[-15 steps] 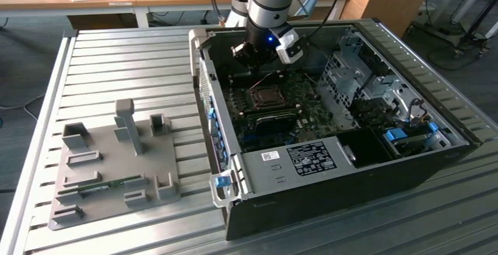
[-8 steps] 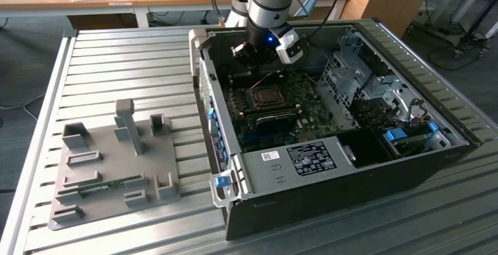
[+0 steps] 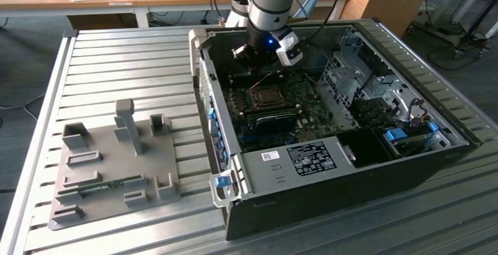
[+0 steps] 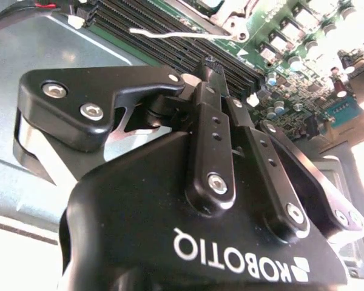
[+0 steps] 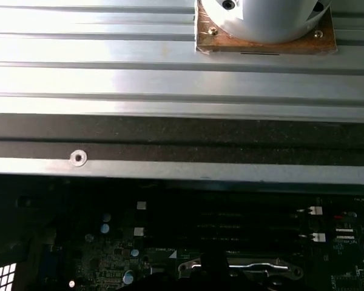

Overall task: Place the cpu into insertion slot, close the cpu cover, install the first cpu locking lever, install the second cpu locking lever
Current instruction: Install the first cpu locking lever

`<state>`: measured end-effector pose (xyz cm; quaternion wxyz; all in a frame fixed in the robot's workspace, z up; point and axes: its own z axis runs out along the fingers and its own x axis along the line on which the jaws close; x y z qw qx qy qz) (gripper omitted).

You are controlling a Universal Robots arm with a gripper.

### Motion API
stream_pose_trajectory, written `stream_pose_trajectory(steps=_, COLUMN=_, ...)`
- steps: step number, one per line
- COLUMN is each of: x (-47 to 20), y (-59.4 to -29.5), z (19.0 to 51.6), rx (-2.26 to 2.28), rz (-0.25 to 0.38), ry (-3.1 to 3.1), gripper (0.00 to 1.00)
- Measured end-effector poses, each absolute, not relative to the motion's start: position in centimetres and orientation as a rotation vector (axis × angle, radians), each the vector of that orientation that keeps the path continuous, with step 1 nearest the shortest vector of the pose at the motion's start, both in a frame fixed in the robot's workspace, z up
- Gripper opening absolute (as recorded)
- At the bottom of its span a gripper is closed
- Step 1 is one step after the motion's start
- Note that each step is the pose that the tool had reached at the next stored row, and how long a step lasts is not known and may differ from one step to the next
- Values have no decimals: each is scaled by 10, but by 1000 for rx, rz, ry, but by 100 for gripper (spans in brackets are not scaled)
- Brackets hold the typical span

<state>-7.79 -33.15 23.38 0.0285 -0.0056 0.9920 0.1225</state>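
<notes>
The claw (image 4: 213,65), pinched shut on nothing visible, hangs just beside the insertion slot (image 3: 269,95), seemingly tackling a locking lever (image 4: 182,34).

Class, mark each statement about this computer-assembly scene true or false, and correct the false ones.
1. The black computer case lies open on the slatted metal table. True.
2. The black gripper hovers over the grey plastic fixture tray. False: it is inside the case, above the green motherboard.
3. A green memory stick lies in the tray. True.
4. The tray stands at the exterior view's right of the case. False: it stands at the case's left in that view.
</notes>
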Motion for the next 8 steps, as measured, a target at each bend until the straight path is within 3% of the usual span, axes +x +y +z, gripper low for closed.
stream_pose_trajectory(steps=8, x=-73, y=-326, z=231, rx=-11, rz=373, ry=3061, gripper=11)
